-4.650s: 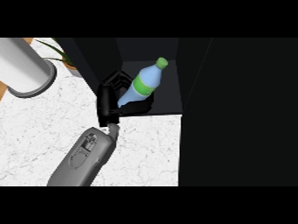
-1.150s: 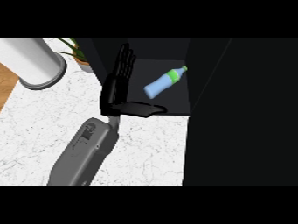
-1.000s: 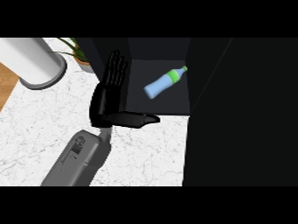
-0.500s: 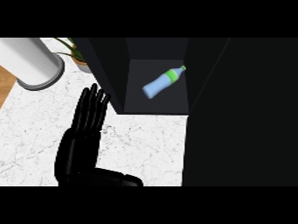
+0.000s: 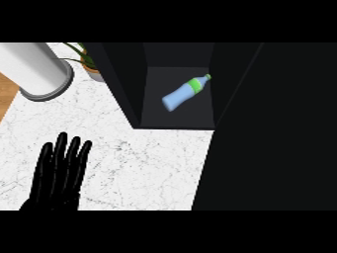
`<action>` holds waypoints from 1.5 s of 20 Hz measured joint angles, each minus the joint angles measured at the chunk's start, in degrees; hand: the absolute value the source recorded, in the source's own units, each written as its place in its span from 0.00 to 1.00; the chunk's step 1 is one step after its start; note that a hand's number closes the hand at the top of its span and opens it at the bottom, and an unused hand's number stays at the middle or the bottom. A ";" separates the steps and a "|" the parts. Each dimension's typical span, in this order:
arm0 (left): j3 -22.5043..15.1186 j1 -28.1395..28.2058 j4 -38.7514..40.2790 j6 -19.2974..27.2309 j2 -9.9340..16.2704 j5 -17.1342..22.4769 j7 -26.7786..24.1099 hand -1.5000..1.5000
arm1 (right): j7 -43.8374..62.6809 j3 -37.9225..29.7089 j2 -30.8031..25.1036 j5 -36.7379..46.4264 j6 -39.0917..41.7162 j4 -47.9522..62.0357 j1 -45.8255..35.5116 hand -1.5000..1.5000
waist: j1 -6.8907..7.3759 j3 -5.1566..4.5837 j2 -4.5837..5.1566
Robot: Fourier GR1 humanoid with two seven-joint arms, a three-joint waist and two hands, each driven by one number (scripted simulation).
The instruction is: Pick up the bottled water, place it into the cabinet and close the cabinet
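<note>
Inside the cabinet (image 5: 178, 116), bottled water (image 5: 185, 93) lies diagonally, cap upper-right.

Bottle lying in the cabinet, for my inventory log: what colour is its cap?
Green, on the pale blue plastic bottle; head view.
</note>
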 measured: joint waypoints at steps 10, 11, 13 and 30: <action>9.75 16.04 -11.03 -7.23 7.33 8.46 -4.37 0.00 | 3.00 3.46 -3.01 8.32 1.62 -4.58 -3.58 1.00 | 0.49 -0.24 -0.33; 10.93 17.19 -11.34 -8.49 7.88 9.71 -4.91 0.00 | 3.55 3.57 -3.24 8.99 1.75 -5.04 -3.71 1.00 | 0.49 -0.25 -0.34; 13.20 19.19 -11.50 -10.69 8.82 11.23 -5.96 0.00 | 4.59 4.00 -3.33 10.53 1.76 -5.81 -3.86 1.00 | 0.62 -0.28 -0.39; 26.10 30.16 -10.39 -25.46 13.25 21.61 -10.45 0.00 | 23.16 8.48 12.01 4.70 -4.65 0.58 -22.14 1.00 | 2.96 -0.12 0.30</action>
